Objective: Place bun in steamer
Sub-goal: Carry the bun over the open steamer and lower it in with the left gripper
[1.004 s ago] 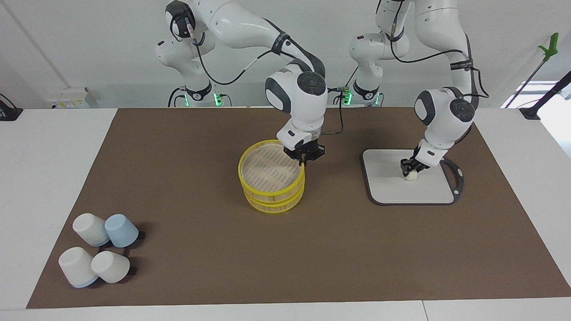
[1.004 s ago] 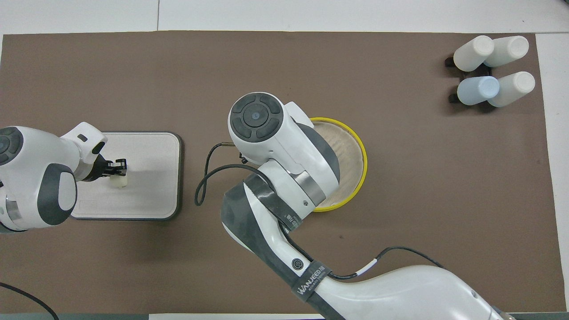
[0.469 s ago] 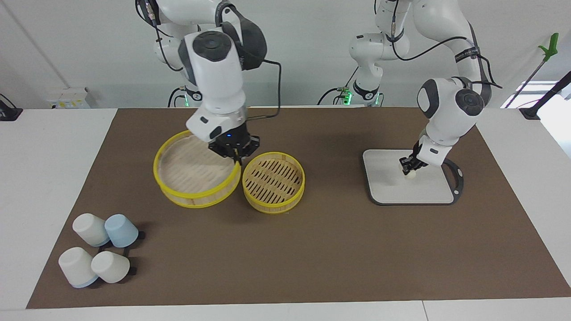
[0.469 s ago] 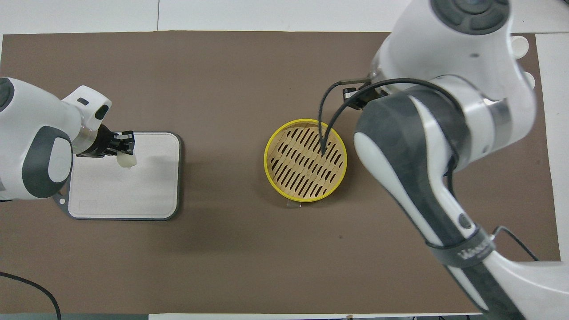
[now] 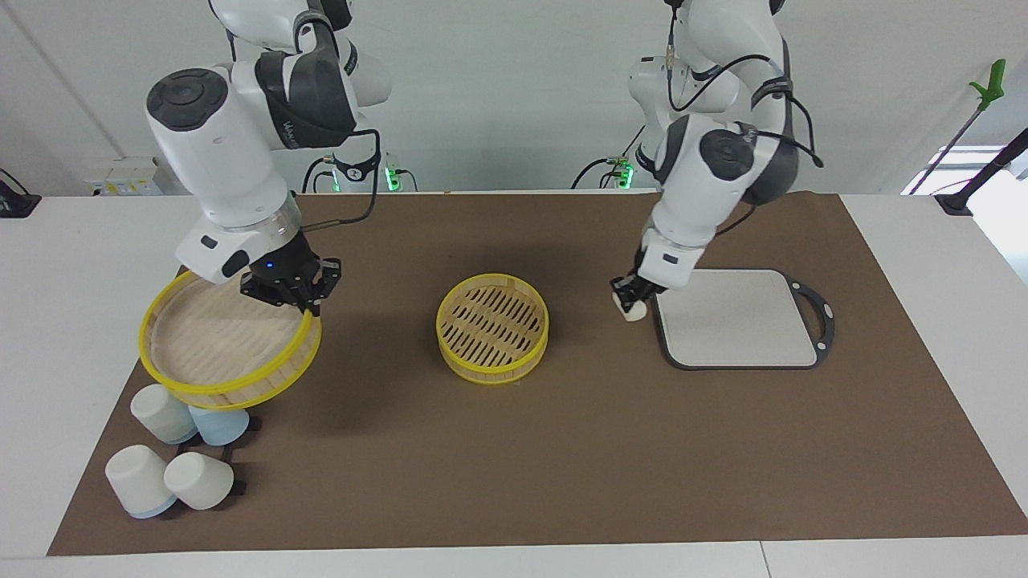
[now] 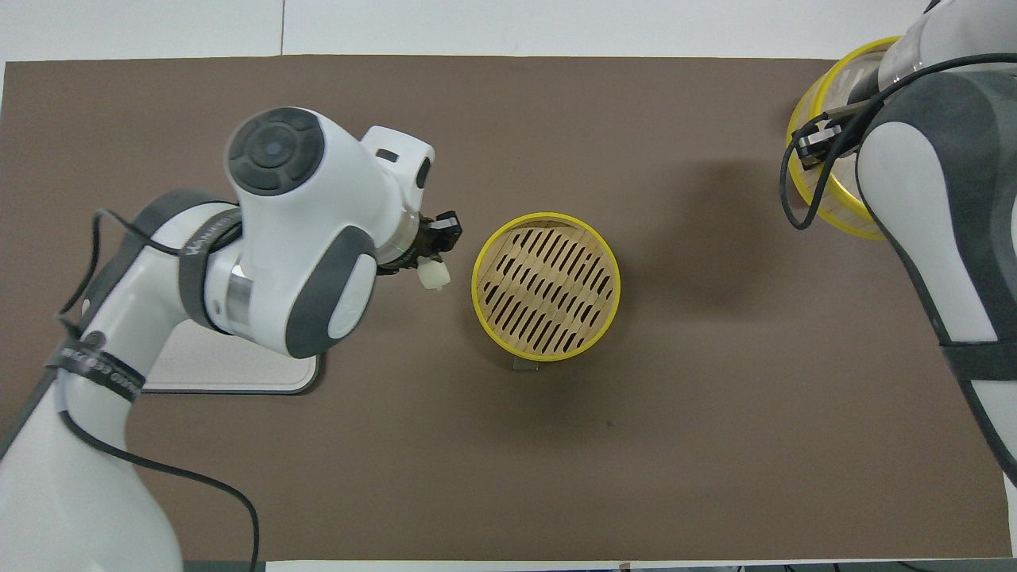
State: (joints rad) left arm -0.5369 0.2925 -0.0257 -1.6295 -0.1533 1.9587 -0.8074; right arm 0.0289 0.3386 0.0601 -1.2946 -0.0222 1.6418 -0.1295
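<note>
We see the steamer (image 5: 491,327) sitting open on the brown mat (image 5: 562,449) at the middle of the counter (image 5: 923,241), its slatted floor bare and holding nothing. The bun (image 5: 634,311) is up in the air, pinched in the closed left pincer (image 5: 627,299), which hangs over the mat between the steamer and the grey board (image 5: 739,319); in the overhead view the bun (image 6: 434,274) sits at about nine o'clock from the steamer (image 6: 546,286), just beside its rim but apart from it. The board lies flat toward the left arm's end of the counter with nothing on it. The right pincer (image 5: 289,289) is clamped on the yellow rim of the lid, holding it tilted in the air over the cups (image 5: 181,449) at the right arm's end; the lid's woven top faces up. In the facing view the lid is at about nine o'clock from the steamer, well apart from it. Four cups stand upside down in a cluster, three white and one pale blue, and the raised lid partly covers the two nearer to the robots.
</note>
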